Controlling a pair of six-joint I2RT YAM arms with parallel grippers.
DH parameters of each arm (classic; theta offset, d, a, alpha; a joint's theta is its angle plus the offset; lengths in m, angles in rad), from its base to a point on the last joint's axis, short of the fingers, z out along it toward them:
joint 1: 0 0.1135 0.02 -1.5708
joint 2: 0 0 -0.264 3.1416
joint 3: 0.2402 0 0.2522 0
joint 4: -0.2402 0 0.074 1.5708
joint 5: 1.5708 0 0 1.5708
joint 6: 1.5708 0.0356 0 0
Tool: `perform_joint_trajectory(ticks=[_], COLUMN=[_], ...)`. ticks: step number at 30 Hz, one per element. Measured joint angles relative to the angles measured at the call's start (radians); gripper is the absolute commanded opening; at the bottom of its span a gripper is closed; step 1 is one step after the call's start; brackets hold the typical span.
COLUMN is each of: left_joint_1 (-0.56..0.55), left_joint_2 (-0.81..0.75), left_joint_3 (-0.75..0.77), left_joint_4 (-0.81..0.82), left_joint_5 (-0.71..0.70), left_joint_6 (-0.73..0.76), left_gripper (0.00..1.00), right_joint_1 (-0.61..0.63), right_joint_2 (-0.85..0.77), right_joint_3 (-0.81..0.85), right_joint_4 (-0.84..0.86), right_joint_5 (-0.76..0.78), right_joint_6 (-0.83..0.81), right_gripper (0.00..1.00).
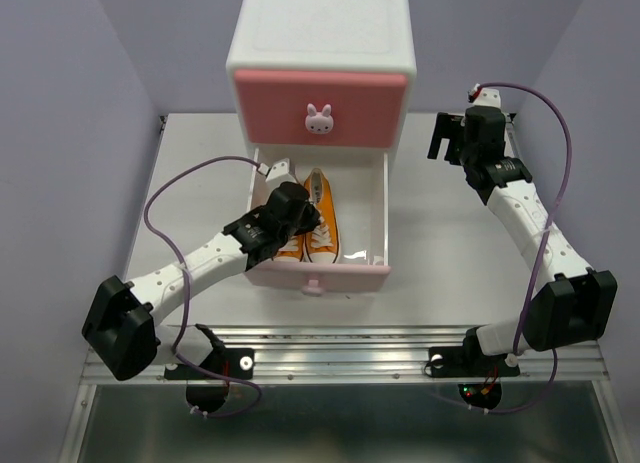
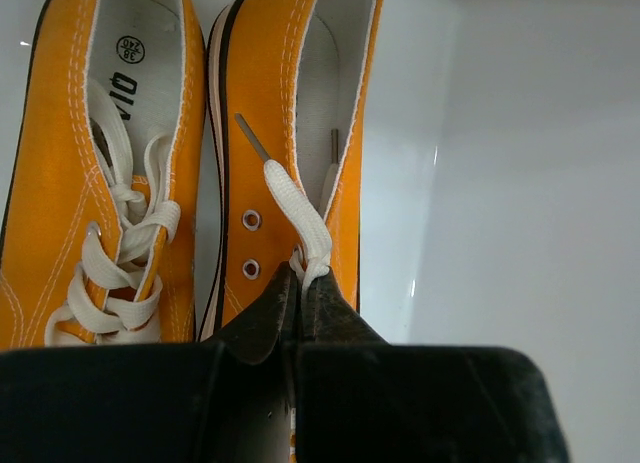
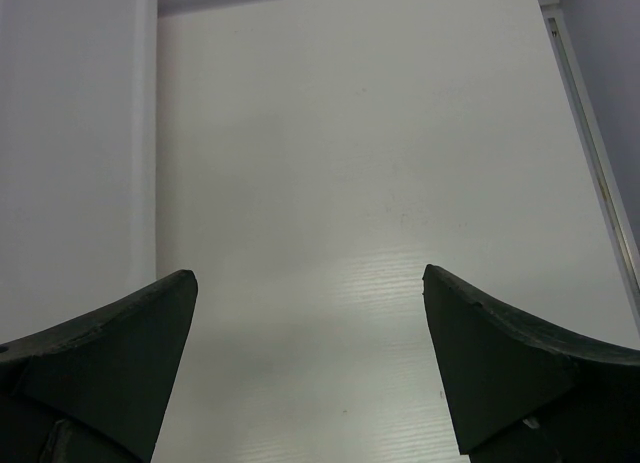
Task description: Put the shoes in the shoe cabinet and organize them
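Observation:
The white shoe cabinet [image 1: 320, 28] has its darker pink upper drawer [image 1: 320, 103] closed and its paler lower drawer [image 1: 318, 275] pulled open. Two orange sneakers lie side by side in the open drawer, toes toward the front. The right one [image 1: 323, 218] shows clearly, and the left one [image 1: 289, 249] is partly under my left arm. My left gripper [image 1: 300, 221] is inside the drawer, shut on the white lace [image 2: 300, 213] of the right orange sneaker [image 2: 275, 113]. The left orange sneaker [image 2: 90, 163] lies beside it. My right gripper [image 3: 308, 283] is open and empty above the table. The black pair is out of view.
The white table [image 1: 470, 273] runs to the right of the cabinet, and a purple wall stands behind. The cabinet's side wall [image 3: 70, 133] is at the left of the right wrist view. The drawer's white inside wall [image 2: 520, 183] is right of the sneakers.

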Motion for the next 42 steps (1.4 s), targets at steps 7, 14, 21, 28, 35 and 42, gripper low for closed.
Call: perform_joint_trajectory(ticks=[7, 14, 21, 28, 35, 42], left_joint_1=[0.026, 0.034, 0.043, 0.06, 0.061, 0.066], left_joint_2=[0.014, 0.031, 0.084, 0.117, 0.116, 0.116], left_joint_3=[0.0, 0.0, 0.033, 0.051, 0.052, 0.063], left_joint_4=[0.018, 0.032, 0.023, 0.008, 0.009, 0.005], left_joint_5=[0.063, 0.098, 0.14, 0.15, 0.159, 0.143], left_joint_6=[0.055, 0.084, 0.101, 0.108, 0.112, 0.115], left_gripper=[0.0, 0.0, 0.0, 0.0, 0.26, 0.55], right_joint_1=[0.0, 0.0, 0.0, 0.0, 0.0, 0.0], right_joint_2=[0.002, 0.009, 0.009, 0.009, 0.009, 0.009], right_joint_3=[0.0, 0.0, 0.0, 0.0, 0.0, 0.0], right_joint_4=[0.0, 0.007, 0.008, 0.008, 0.008, 0.008], right_joint_5=[0.006, 0.007, 0.012, 0.014, 0.018, 0.021], right_joint_6=[-0.001, -0.001, -0.001, -0.001, -0.004, -0.004], right_gripper=[1.0, 1.0, 1.0, 1.0, 1.0, 1.0])
